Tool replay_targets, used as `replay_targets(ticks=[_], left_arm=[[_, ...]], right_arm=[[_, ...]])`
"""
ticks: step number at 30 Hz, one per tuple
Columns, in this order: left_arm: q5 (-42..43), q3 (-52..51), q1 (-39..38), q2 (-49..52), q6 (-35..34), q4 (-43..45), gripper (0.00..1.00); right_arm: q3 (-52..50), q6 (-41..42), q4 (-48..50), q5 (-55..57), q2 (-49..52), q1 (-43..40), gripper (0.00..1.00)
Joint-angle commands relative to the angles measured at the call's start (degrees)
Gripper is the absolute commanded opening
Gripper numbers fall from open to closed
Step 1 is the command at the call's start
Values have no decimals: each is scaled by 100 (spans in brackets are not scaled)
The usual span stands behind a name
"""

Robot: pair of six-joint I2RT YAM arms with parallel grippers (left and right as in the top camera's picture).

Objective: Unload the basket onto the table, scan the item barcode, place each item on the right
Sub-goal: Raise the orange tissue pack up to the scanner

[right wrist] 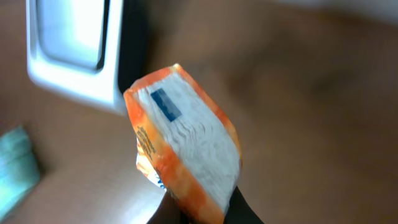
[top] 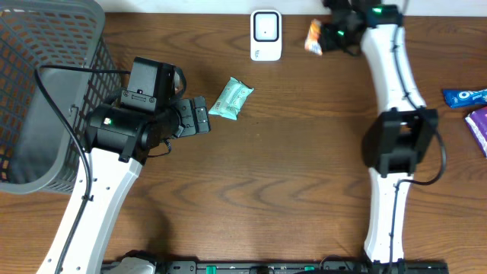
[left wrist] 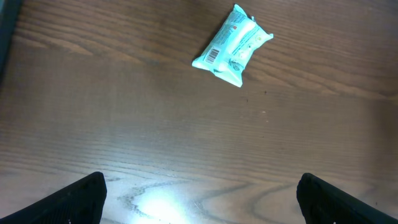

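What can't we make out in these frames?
Right wrist view: the orange packet's print is unreadable and no barcode can be picked out.
Right wrist view: the scanner is cut off by the top edge.
Overhead: the purple packet is cut off by the right edge.
Overhead: the basket runs past the left edge.

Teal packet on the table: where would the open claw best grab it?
Across its narrow middle, from straight above. The teal packet lies flat and slanted, so the left gripper should probably turn to span its short width, leaving the barcode near one end uncovered.
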Motion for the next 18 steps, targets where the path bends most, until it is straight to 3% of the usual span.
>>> replay_targets(ticks=[1,6,10,18], left_arm=[[-76,15,31,33,96,-15,98],[-74,15,31,33,96,-15,98],[-74,15,31,33,96,-15,98],[-76,15,31,33,96,-15,98]], right_arm=[[151,-833,474,2415,46,745,1],[142,-2664,1797,4295,247,1528,1],[142,-3792,2680,4791,542,1843,1],[138,-3873,2852,4817,883,1915,1]])
